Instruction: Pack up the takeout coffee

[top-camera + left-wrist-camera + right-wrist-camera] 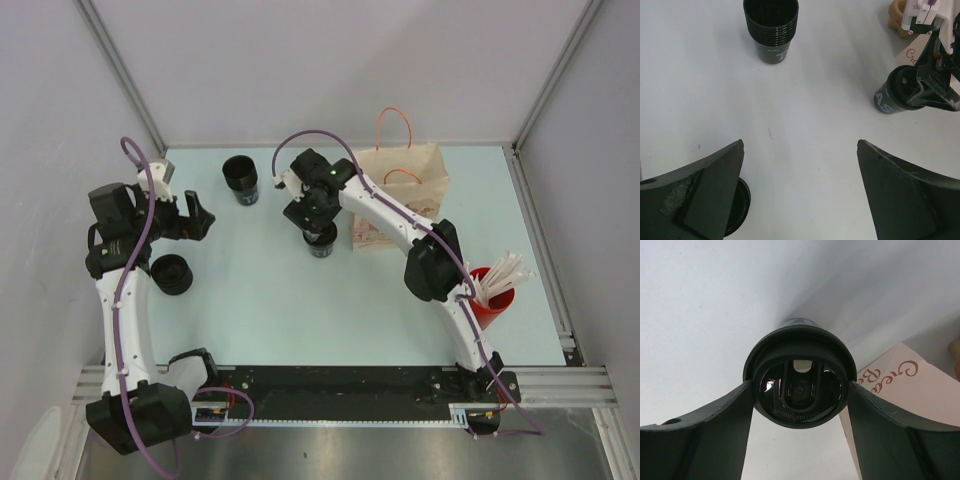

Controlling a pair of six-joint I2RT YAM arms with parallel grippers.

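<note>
The takeout coffee is a black cup (321, 243) with a black lid (799, 377), standing upright on the table just left of the brown paper bag (400, 200). My right gripper (318, 228) comes down over the cup. In the right wrist view its two fingers press the lid's opposite sides, so my right gripper (800, 383) is shut on the cup. The left wrist view shows the same cup (890, 97) far right. My left gripper (800, 142) hovers wide open over bare table, holding nothing, well left of the cup.
A stack of black cups (240, 180) stands at the back left. A stack of black lids (171, 274) lies beside the left arm. A red cup with white sticks (490, 295) stands at the right. The bag (900, 385) has orange handles.
</note>
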